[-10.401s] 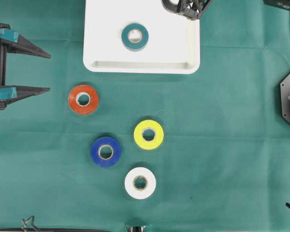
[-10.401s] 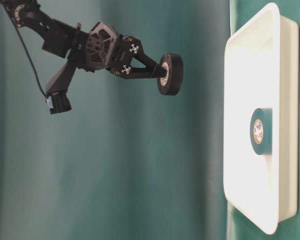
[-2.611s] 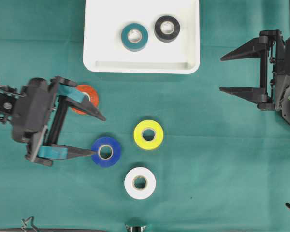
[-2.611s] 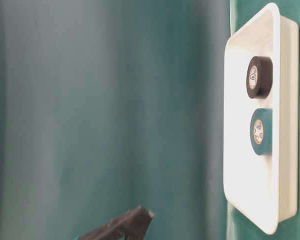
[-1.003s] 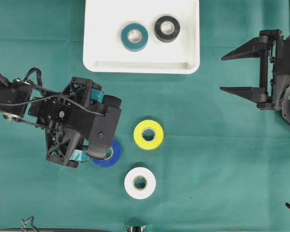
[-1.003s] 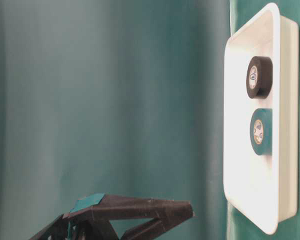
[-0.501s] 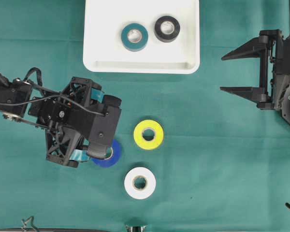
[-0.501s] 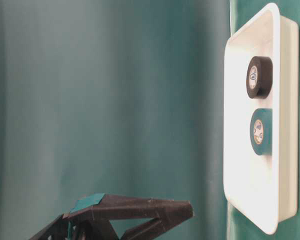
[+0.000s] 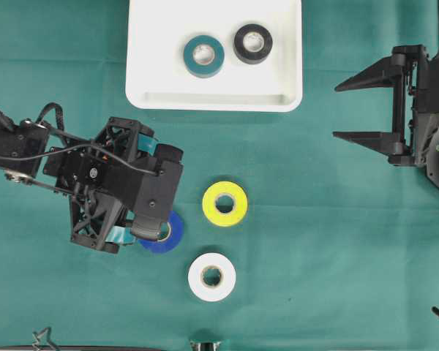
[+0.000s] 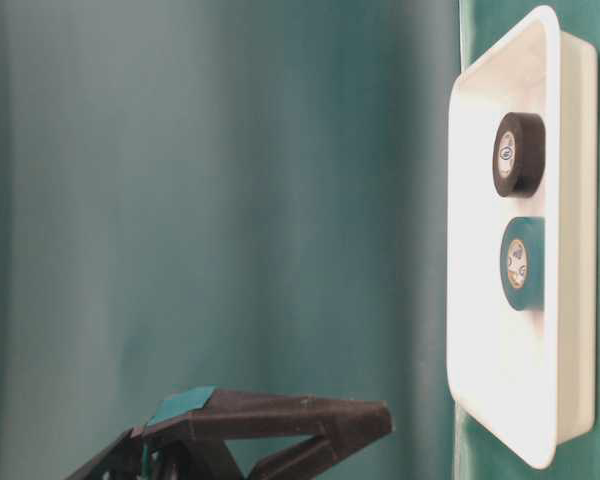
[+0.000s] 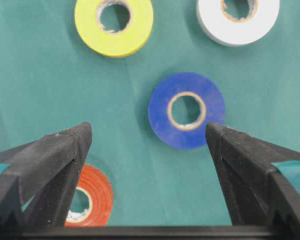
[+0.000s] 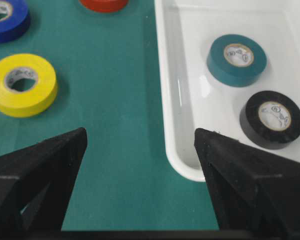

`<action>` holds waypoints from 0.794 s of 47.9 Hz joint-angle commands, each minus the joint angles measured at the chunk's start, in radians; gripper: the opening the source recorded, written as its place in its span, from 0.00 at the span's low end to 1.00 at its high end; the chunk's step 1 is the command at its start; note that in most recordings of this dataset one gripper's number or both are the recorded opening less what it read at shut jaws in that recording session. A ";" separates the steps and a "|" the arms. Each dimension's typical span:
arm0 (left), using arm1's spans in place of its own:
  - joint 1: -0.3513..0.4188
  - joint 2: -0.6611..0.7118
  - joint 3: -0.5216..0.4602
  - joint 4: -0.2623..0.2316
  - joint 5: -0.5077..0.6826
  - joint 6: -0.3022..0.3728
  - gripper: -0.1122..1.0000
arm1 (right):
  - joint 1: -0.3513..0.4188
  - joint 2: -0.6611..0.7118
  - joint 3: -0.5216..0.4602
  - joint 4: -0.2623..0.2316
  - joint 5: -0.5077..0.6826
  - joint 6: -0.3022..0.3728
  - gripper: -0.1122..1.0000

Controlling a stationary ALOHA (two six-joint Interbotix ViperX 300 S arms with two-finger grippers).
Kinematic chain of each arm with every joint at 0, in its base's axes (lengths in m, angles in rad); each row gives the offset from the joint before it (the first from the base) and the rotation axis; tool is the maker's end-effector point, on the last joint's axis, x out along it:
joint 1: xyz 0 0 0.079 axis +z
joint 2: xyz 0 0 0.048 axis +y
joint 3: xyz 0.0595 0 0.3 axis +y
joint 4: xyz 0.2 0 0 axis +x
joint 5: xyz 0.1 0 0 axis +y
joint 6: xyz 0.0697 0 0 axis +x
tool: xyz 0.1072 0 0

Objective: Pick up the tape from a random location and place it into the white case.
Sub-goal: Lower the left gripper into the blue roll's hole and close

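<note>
Both arms are matte black with open lattice brackets and loose black cables. The left arm's tapered fingers [image 11: 55, 165] carry teal tape patches; the right arm's fingers [image 9: 366, 77] are plain black.

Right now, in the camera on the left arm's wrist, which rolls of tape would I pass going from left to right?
Orange tape → yellow tape → blue tape → white tape.
</note>
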 commanded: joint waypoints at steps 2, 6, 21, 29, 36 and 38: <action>0.002 -0.005 0.000 0.002 -0.026 0.002 0.98 | 0.002 0.005 -0.028 0.000 -0.005 -0.002 0.88; 0.003 0.002 0.015 0.002 -0.046 0.002 0.98 | 0.002 0.005 -0.028 0.000 -0.005 -0.002 0.88; 0.002 0.058 0.095 0.002 -0.187 0.003 0.98 | 0.002 0.005 -0.028 0.000 -0.005 -0.002 0.88; 0.002 0.112 0.117 0.002 -0.252 0.006 0.98 | 0.002 0.008 -0.028 -0.003 -0.006 -0.002 0.88; 0.002 0.153 0.129 0.002 -0.275 0.008 0.98 | 0.003 0.009 -0.028 -0.003 -0.006 -0.002 0.88; 0.003 0.164 0.137 0.002 -0.284 0.008 0.98 | 0.002 0.011 -0.028 -0.003 -0.005 -0.002 0.88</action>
